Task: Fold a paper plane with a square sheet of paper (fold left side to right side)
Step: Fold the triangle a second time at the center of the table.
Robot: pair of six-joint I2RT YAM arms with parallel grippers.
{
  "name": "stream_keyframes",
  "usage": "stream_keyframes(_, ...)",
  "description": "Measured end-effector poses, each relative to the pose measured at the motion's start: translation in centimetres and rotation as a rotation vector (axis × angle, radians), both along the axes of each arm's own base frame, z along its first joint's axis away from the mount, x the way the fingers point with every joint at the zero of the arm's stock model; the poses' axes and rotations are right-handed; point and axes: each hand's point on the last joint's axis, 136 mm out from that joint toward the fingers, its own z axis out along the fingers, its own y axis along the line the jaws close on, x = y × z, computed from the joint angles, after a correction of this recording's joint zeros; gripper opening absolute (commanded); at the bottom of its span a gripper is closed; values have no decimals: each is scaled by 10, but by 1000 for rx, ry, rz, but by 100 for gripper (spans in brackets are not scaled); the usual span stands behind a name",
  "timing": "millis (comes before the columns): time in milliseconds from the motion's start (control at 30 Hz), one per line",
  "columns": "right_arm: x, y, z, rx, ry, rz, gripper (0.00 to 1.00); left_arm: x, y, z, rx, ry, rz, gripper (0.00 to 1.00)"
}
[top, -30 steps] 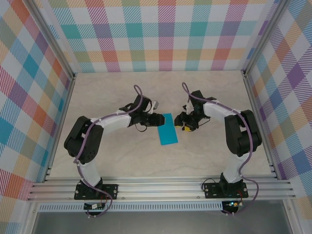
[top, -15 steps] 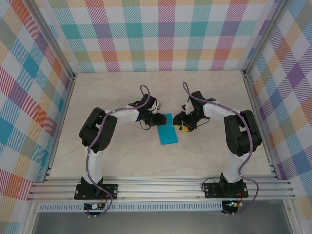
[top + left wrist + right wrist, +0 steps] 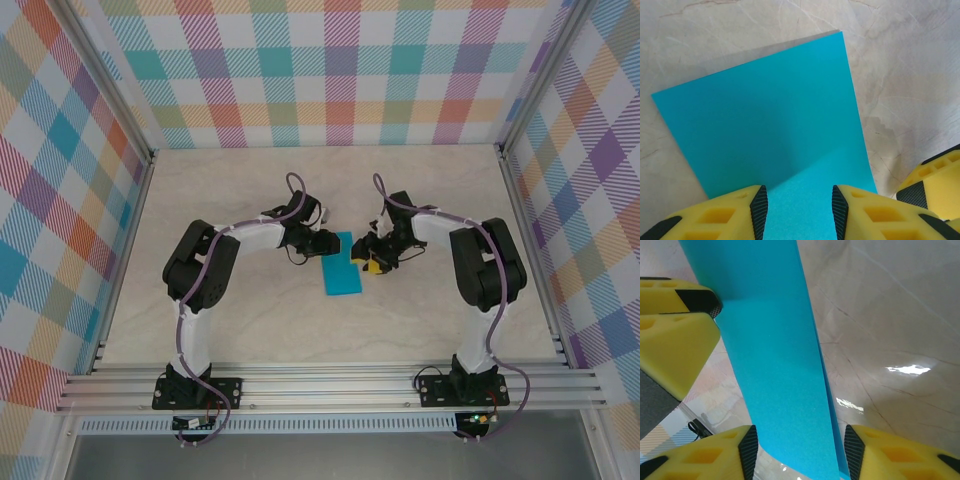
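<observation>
The folded square sheet of paper lies mid-surface, long axis near-to-far. The left gripper and right gripper, both half-open and clamping nothing, straddle its far end, the 2 equally close.

Open table nearside of paper

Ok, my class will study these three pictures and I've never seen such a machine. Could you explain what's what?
It is two white-and-black robot arms bolted at the near edge of a marbled beige table. One picture looks down from above; the other two come from cameras on each wrist, so yellow fingers show at the bottom. A bright cyan-blue sheet of paper, folded into a narrow rectangle, lies between the arms. The left gripper and right gripper meet at its far end, each open with the paper running between its fingers. Neither visibly pinches it.
</observation>
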Motion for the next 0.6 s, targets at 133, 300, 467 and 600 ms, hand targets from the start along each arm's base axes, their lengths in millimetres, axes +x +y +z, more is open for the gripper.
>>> stream_keyframes(133,-4,3,-5,7,26,7,45,0,0,0,0,0,0,41)
stream_keyframes(300,-6,6,-7,10,35,14,44,0,0,0,0,0,0,41)
stream_keyframes(467,-7,6,-8,12,40,15,42,0,0,0,0,0,0,41)
stream_keyframes(600,-8,8,-7,21,43,20,42,0,0,0,-1,1,-1,41)
